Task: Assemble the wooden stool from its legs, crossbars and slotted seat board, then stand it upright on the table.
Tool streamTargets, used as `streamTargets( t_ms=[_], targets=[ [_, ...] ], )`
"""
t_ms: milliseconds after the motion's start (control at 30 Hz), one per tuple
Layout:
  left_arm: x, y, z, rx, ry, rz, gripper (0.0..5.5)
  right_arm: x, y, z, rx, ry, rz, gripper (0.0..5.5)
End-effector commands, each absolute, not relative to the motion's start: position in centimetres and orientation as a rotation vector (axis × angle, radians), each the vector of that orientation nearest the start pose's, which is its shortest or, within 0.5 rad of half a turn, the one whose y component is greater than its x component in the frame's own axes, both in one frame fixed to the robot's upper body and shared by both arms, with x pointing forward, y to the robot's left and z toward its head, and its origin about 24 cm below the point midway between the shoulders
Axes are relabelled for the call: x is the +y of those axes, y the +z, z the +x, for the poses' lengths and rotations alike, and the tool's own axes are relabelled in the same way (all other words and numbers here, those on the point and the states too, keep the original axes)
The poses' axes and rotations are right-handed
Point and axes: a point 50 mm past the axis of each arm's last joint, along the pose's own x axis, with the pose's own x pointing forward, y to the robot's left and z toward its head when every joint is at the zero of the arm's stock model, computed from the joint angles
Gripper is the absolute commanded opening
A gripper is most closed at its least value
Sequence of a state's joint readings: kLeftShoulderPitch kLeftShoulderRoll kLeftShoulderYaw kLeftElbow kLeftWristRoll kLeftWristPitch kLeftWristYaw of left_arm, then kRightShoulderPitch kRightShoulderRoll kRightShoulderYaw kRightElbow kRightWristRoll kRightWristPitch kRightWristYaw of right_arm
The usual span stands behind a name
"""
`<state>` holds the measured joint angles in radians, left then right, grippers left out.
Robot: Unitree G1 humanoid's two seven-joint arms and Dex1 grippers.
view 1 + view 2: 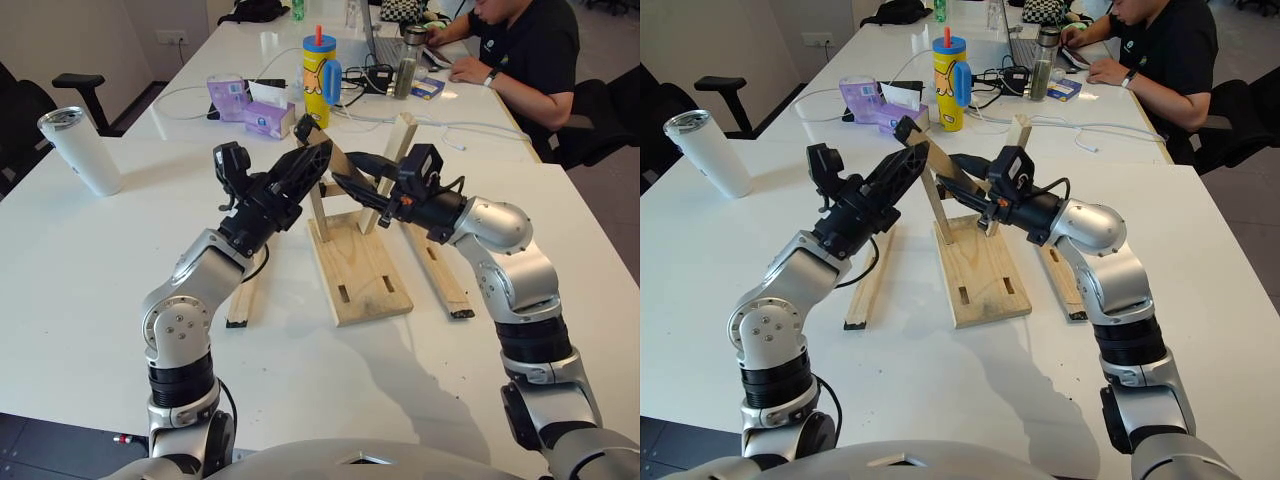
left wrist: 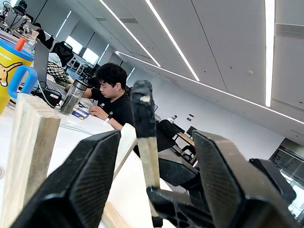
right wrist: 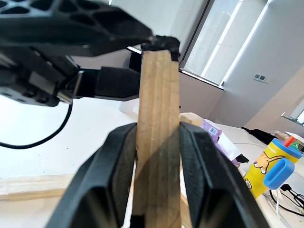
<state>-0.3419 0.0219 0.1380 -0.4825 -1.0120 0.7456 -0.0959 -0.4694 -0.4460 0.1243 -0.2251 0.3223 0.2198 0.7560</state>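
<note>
The slotted seat board [image 1: 372, 285] lies flat on the bench [image 1: 100, 260], just below both tools. A black-capped leg [image 3: 156, 85] is held tilted above it, pinched by the right tool [image 3: 156, 135] (fingers pressed on opposite faces). The left tool [image 2: 156, 140] is spread around the leg's top. Loose wooden pieces [image 1: 245, 295] lie under each arm.

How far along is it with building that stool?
Early on. Two legs stand up from the flat seat board. The right gripper clamps a tilted third leg above the board, with the open left gripper around its top. A left piece and a right piece lie loose on the table, so most joining remains.
</note>
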Motion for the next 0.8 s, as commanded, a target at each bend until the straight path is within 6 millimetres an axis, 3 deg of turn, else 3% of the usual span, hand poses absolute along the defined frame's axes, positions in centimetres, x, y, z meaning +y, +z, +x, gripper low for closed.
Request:
streamTargets(
  t_ms=[33,400,667,700,800],
  targets=[
    [10.0,19.4,26.2,-0.118,-0.748,-0.724,2.13,-11.6,18.8,28.0,-0.352,1.035,-0.383,1.30],
    [10.1,19.5,26.2,-0.126,-0.736,-0.727,0.43,-11.3,18.9,28.1,-0.397,1.008,-0.410,1.30],
    [10.3,19.4,26.5,-0.127,-0.716,-0.724,0.42,-11.2,18.7,28.1,-0.384,1.011,-0.419,1.30],
    [10.5,19.3,26.5,-0.125,-0.704,-0.719,0.42,-11.2,18.7,28.1,-0.379,1.014,-0.414,1.66],
    [11.3,18.8,26.8,-0.120,-0.663,-0.701,0.42,-11.4,18.6,28.2,-0.361,1.016,-0.400,2.09]
  ],
)
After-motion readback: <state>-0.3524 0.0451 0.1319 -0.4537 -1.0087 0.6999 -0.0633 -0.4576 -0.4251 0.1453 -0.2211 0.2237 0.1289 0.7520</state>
